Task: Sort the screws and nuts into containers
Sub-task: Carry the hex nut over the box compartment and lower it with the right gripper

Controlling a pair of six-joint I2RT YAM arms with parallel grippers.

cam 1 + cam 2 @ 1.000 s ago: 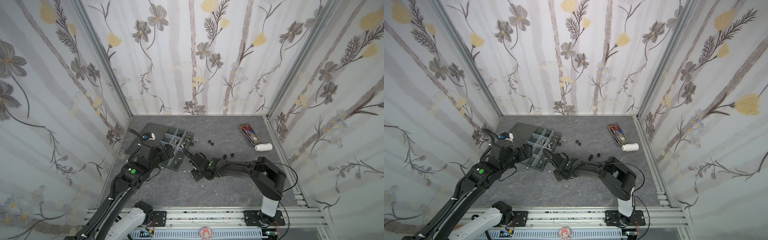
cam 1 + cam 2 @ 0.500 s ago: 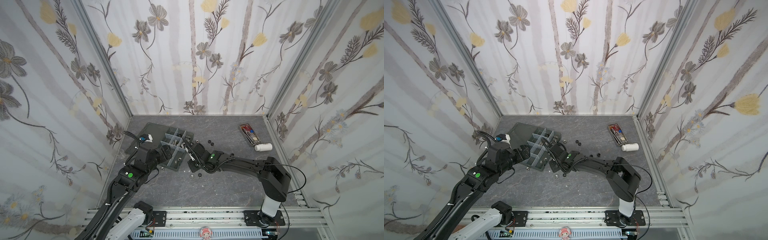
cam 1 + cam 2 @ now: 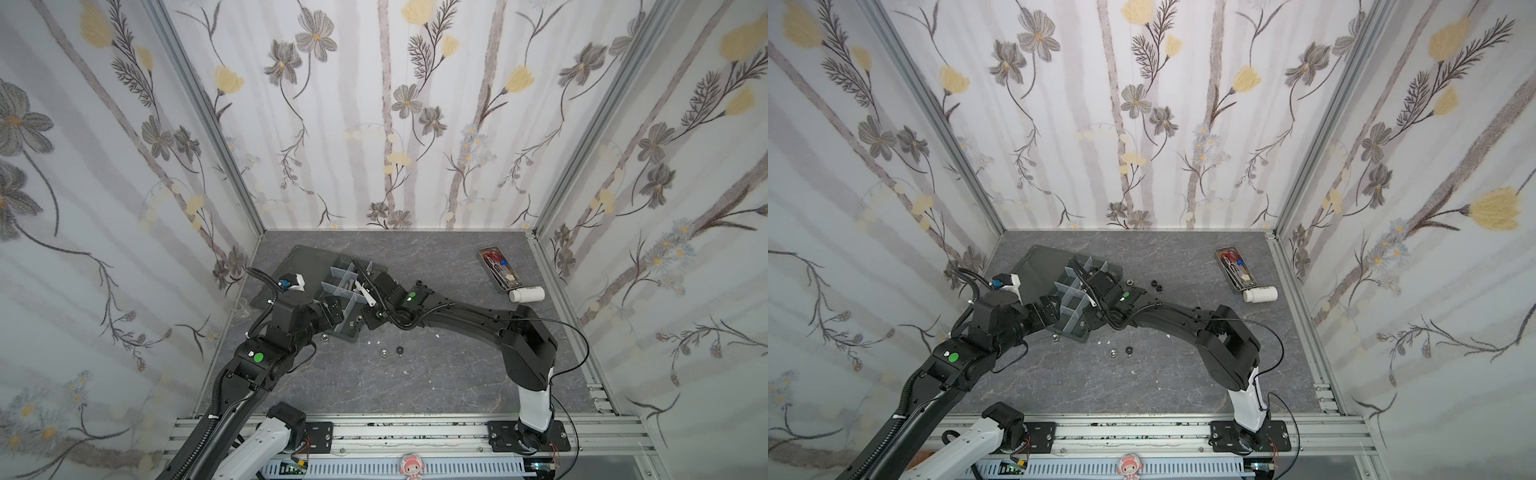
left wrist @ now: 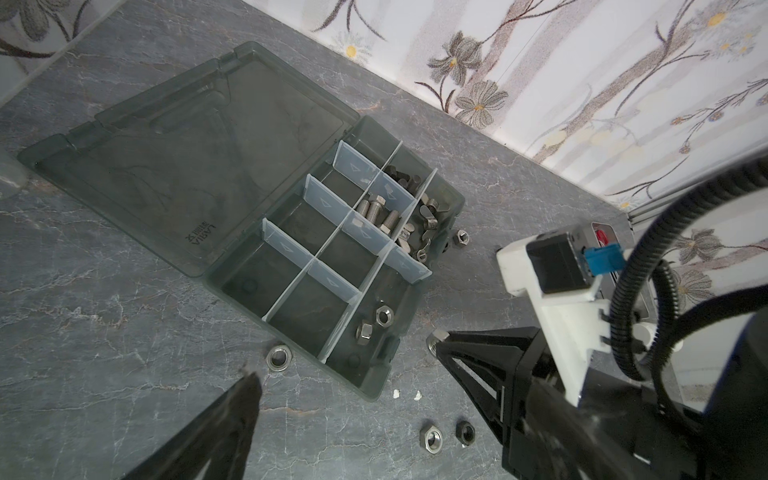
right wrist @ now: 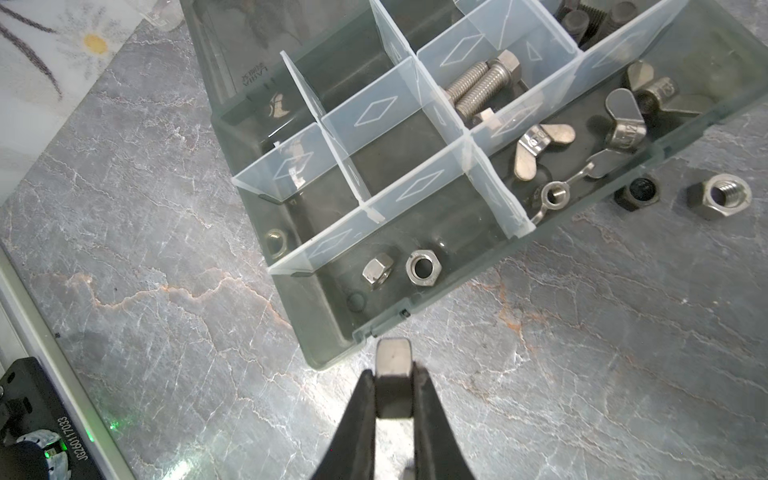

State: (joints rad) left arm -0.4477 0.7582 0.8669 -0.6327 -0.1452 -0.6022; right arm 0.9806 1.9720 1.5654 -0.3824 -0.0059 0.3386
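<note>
The smoky-grey organizer box (image 4: 368,376) lies open, lid flat. One of its containers holds silver screws (image 5: 478,87), another black screws (image 4: 401,176), another wing nuts (image 5: 623,120), and the near corner one two silver nuts (image 5: 422,268). My right gripper (image 5: 392,374) is shut on a silver hex nut (image 5: 392,359), just outside that corner compartment's wall. My left gripper (image 3: 334,318) stands open beside the box, with one finger (image 4: 243,399) near a loose silver nut (image 4: 278,357). A silver nut (image 4: 431,438) and a black nut (image 4: 465,432) lie on the table.
Beyond the box lie a silver nut (image 5: 725,197) and a black nut (image 5: 636,193). A metal tray with scissors (image 3: 498,268) and a white bottle (image 3: 527,294) sit at the back right. White specks (image 4: 397,392) lie by the box corner.
My right gripper has lifted from the table in front of the box and moved toward the box's near corner, shut on the nut. The left arm has drawn back slightly, still open.
</note>
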